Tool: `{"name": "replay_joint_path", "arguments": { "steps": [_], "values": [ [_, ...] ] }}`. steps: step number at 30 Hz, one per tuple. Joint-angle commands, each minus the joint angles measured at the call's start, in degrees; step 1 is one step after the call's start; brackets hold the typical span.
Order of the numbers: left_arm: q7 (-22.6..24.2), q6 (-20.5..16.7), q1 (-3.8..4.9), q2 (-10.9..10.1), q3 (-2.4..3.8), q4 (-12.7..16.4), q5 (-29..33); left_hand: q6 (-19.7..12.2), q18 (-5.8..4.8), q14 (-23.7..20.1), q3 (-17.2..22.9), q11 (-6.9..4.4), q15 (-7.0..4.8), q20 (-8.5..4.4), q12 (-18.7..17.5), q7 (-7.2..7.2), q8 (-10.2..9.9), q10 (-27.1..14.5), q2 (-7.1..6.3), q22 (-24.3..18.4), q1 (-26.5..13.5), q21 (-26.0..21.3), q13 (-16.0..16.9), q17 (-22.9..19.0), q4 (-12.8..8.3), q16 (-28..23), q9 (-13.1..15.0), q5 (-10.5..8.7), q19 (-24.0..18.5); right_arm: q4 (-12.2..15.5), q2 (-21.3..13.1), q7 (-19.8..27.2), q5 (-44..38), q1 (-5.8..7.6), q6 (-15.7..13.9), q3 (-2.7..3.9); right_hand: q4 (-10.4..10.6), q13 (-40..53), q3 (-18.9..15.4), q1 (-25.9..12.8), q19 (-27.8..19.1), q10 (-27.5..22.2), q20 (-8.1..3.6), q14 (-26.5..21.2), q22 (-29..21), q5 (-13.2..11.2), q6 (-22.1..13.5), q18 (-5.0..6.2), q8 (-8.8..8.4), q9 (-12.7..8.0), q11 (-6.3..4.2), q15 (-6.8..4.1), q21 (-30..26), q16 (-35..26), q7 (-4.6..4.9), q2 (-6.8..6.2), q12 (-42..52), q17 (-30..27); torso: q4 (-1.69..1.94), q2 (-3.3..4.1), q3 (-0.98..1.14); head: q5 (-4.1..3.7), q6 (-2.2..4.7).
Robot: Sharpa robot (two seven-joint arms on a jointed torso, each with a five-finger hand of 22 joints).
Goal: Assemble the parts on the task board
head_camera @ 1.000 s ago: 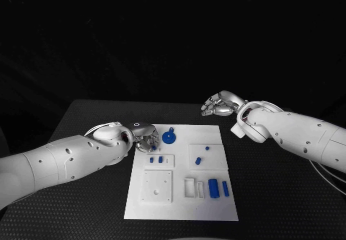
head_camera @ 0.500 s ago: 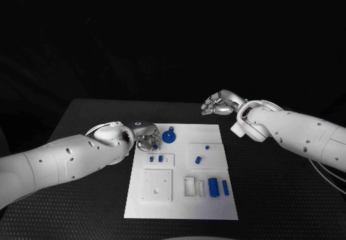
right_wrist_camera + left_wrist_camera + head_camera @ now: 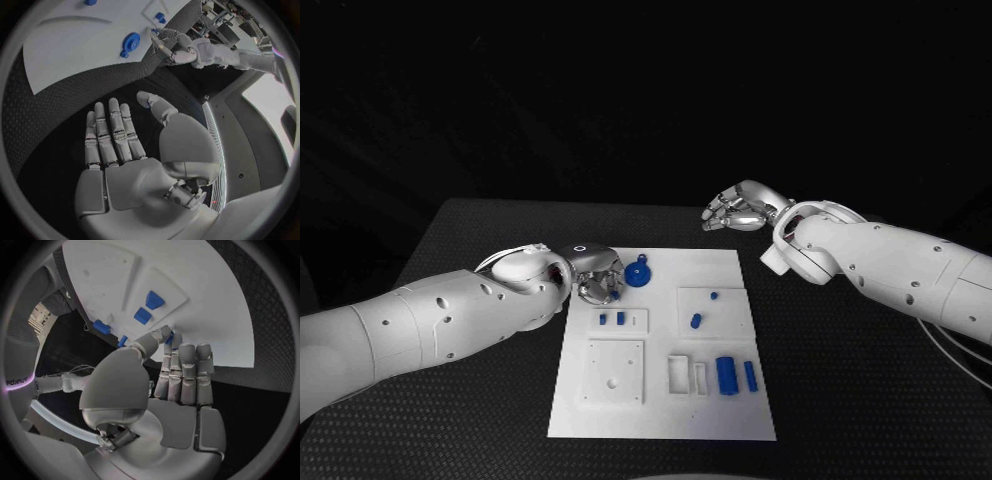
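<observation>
At the near end of the task board, toward its right edge, a thick blue cylinder lay beside a thinner blue bar, with two narrow white slots just to their left. A square white plate with small holes sat near the left edge at the same depth.

Farther up the board, a raised plate by the left edge held two small blue pegs side by side; in the left wrist view they showed as two blue pieces on a raised white pad. Toward the right edge, a second square pad carried a short blue pin and a smaller blue stud.

At the far left corner, the left hand hung over the board's edge. In the left wrist view its fingers lay close together and pointed down at the board, with the thumb tip against a small blue piece at the fingertips. Whether that piece was truly pinched could not be told. Just beside this hand lay a round blue disc with a small tab.

Beyond the board's far right corner, over the black table, the right hand hung well apart from the parts. In the right wrist view its fingers were extended close side by side and it held nothing.
</observation>
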Motion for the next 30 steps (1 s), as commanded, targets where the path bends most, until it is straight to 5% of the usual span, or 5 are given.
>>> {"name": "replay_joint_path", "arguments": {
  "steps": [1, 30],
  "values": [
    [0.34, 0.62, 0.03, 0.29, 0.02, -0.05, -0.14, 0.28, 1.16, -0.07, 0.28, 0.01, -0.51, -3.02, 0.13, 0.01, 0.18, 0.49, 0.47, 1.1, -0.15, 0.33, 0.05, 0.05, -0.03, 0.26, 0.09, 0.19, 0.57, 0.04, 0.0, 0.51, -0.05, 0.0, 0.32, 0.03, 0.11, -0.06, 0.34, -0.12, -0.36, -0.23, -0.12, -0.08, 0.77, 0.19, -0.48, -1.1, 0.08, 0.1, -0.01, -0.16, -0.29, -0.25, 0.0, -0.07, 0.25, 0.08, 0.05, 0.01, 0.0, -0.05, 0.01],
    [-1.0, 5.85, 0.04, 0.5, -0.04, -0.64, -1.43, 0.32, 1.14, -0.25, 0.39, 0.01, -0.5, -3.02, 0.01, -0.02, 0.16, 0.61, 0.64, 1.08, -0.03, 0.34, 0.05, -0.03, -0.26, 0.31, 0.08, 0.17, 0.45, 0.22, -0.07, 0.5, -0.04, 0.0, 0.43, 0.03, 0.1, -0.06, 0.35, -0.12, -0.4, -0.22, -0.11, -0.09, 0.76, 0.19, -0.48, -1.11, 0.09, 0.11, -0.01, -0.16, -0.28, -0.25, 0.0, -0.08, 0.25, 0.09, 0.06, -0.01, -0.05, -0.16, -0.31]
  ]
}}
